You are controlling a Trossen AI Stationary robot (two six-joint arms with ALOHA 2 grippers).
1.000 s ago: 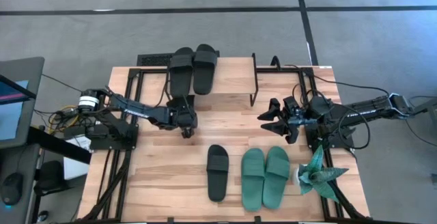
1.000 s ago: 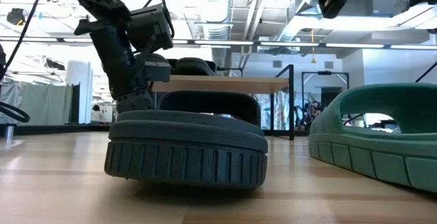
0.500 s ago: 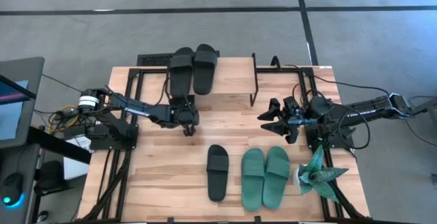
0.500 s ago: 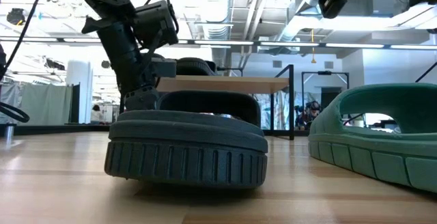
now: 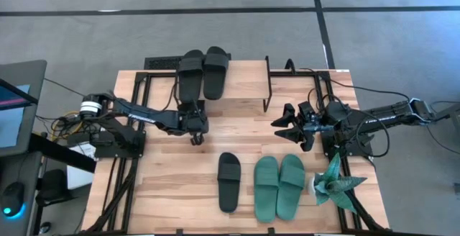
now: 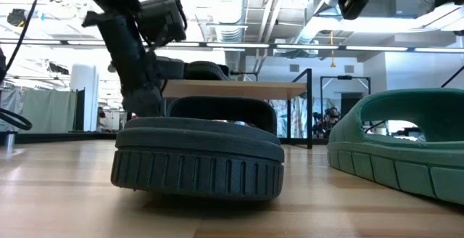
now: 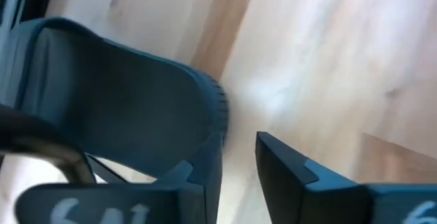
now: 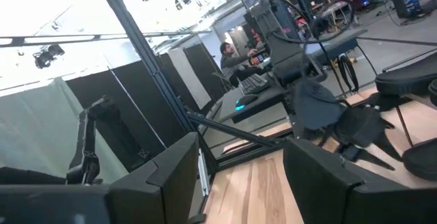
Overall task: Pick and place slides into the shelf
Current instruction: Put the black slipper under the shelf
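Two black slides (image 5: 203,74) lie side by side on the shelf (image 5: 241,85), whose plank top (image 6: 232,88) stands on thin black legs at the table's far left. My left gripper (image 5: 193,138) hangs at the shelf's near edge, open by a narrow gap. In its wrist view my left gripper (image 7: 239,173) has a black slide's ribbed end (image 7: 213,108) right beside one finger. A third black slide (image 5: 228,180) and two teal slides (image 5: 279,186) rest sole-down on the near table. My right gripper (image 5: 282,129) hovers open at mid-right. My left gripper has one finger (image 7: 208,173) standing right beside the ribbed end of the black slide, and bare wood shows in the gap between the two fingers. I cannot tell whether that finger touches the slide.
A spiky teal paper plant (image 5: 335,182) stands at the table's near right corner. Black frame bars run along the table's left and right sides. Bare wood lies between the shelf and the row of near slides (image 6: 199,158).
My left gripper has stayed at the shelf's near edge. Its wrist swayed slightly toward the table's right, came back left, and rose a little.
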